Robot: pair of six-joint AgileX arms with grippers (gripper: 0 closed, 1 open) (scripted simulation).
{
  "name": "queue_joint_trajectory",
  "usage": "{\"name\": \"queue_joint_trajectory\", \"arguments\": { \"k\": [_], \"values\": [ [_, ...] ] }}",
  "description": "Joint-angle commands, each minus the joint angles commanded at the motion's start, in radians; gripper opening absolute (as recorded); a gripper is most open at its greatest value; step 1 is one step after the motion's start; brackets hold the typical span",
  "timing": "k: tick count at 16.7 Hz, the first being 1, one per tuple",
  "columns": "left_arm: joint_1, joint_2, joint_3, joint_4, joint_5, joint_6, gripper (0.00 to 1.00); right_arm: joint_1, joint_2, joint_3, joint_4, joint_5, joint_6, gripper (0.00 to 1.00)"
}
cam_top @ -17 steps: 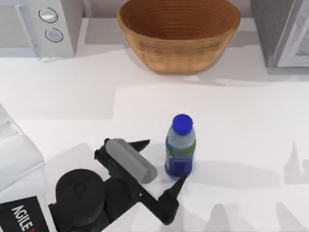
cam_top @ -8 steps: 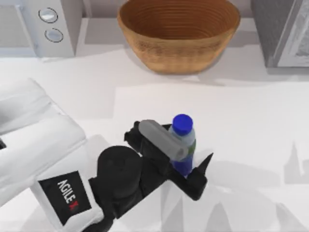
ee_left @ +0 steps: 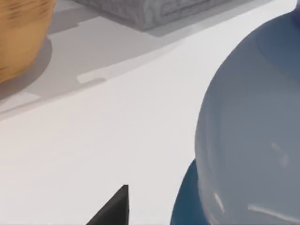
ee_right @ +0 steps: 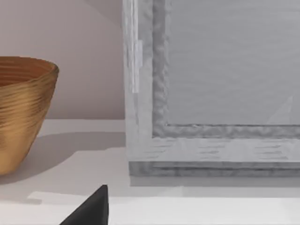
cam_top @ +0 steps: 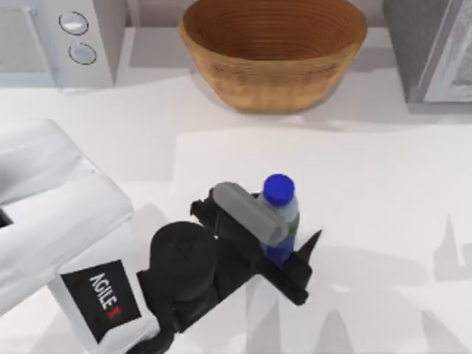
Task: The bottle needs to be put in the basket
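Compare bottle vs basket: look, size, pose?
The bottle is clear plastic with a blue cap; the basket is tan woven wicker. The bottle is narrow and upright, the basket wide and bowl-shaped. The left gripper flanks the bottle; the basket sits untouched. Both rest on the white table.

The bottle (cam_top: 279, 221) has a bright blue cap, a clear pale body and a blue-and-green label. The basket (cam_top: 273, 51) is tan-brown wicker, ribbed in concentric rings. The left hand (cam_top: 274, 232) is black; the worktop (cam_top: 369, 184) white.
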Motion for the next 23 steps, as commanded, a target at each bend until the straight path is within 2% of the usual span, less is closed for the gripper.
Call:
{"name": "queue_joint_trajectory", "arguments": {
  "k": [9,19,23],
  "values": [
    [0.0,0.0,0.0,0.0,0.0,0.0,0.02,0.0,0.0,0.0,0.0,0.0,0.0,1.0],
    [-0.001,-0.002,-0.002,-0.001,0.0,0.001,0.0,0.0,0.0,0.0,0.0,0.0,0.0,1.0],
    [-0.007,-0.11,-0.035,-0.081,-0.003,0.0,0.0,0.0,0.0,0.0,0.0,0.0,0.0,1.0]
  ]
}}
